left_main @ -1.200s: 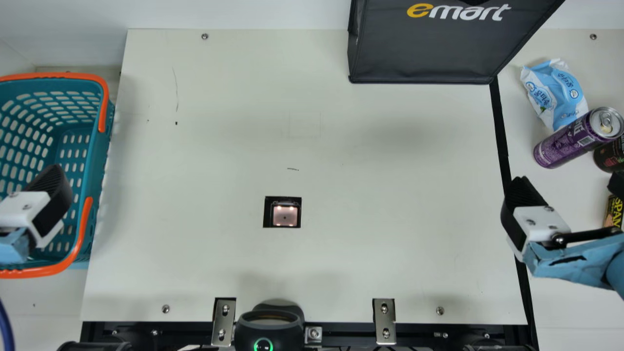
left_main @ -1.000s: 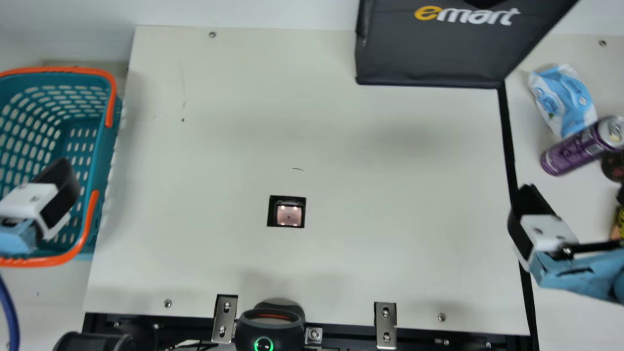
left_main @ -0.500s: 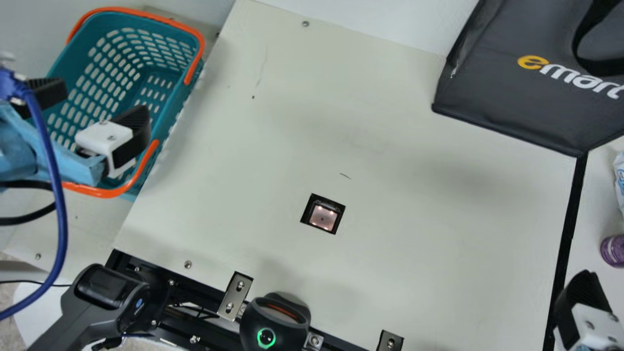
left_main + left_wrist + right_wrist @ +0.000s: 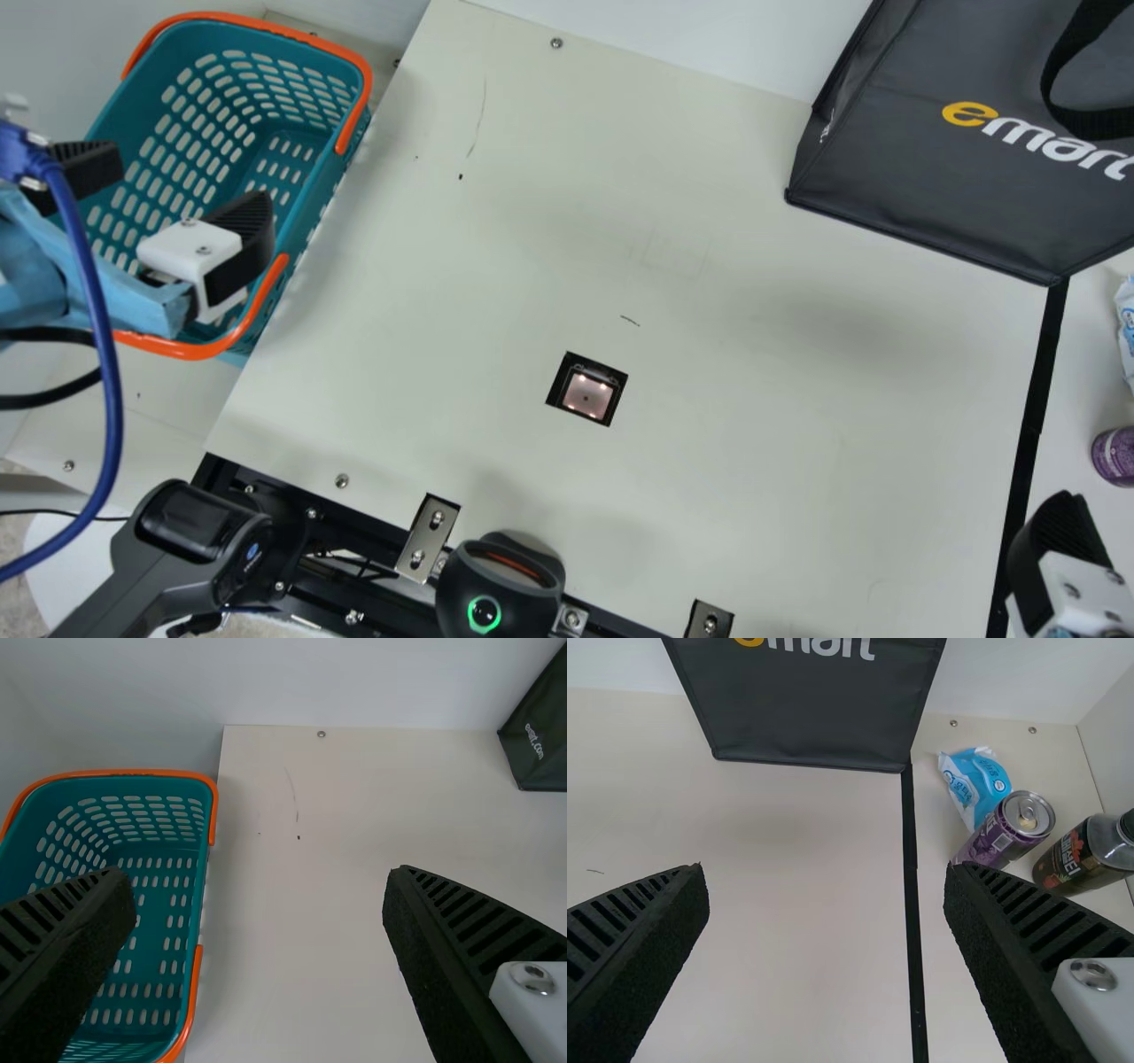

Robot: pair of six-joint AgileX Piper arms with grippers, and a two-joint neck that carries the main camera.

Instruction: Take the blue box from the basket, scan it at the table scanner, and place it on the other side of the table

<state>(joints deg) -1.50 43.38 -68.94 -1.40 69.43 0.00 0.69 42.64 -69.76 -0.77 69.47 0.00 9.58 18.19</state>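
My left gripper (image 4: pixel 170 206) hangs over the teal basket (image 4: pixel 328 182) at the left, its two fingers wide apart. In the left wrist view the left gripper (image 4: pixel 255 873) holds nothing, and the basket (image 4: pixel 199 895) shows bare slotted walls and floor beside one finger. The square scanner (image 4: pixel 586 395) is set into the cream table, its window lit pinkish. One finger of my right gripper (image 4: pixel 1059 549) is at the table's right side in the main view. Parted fingers, nothing between them, make up the right gripper (image 4: pixel 826 870) in the right wrist view.
A dark bag (image 4: pixel 912 168) stands at the back right. Beyond the black strip (image 4: pixel 911 859) lie a blue-white packet (image 4: pixel 976 784), a purple can (image 4: pixel 1005 828) and a dark bottle (image 4: pixel 1085 855). A black device with a green ring (image 4: pixel 496 589) sits at the front edge.
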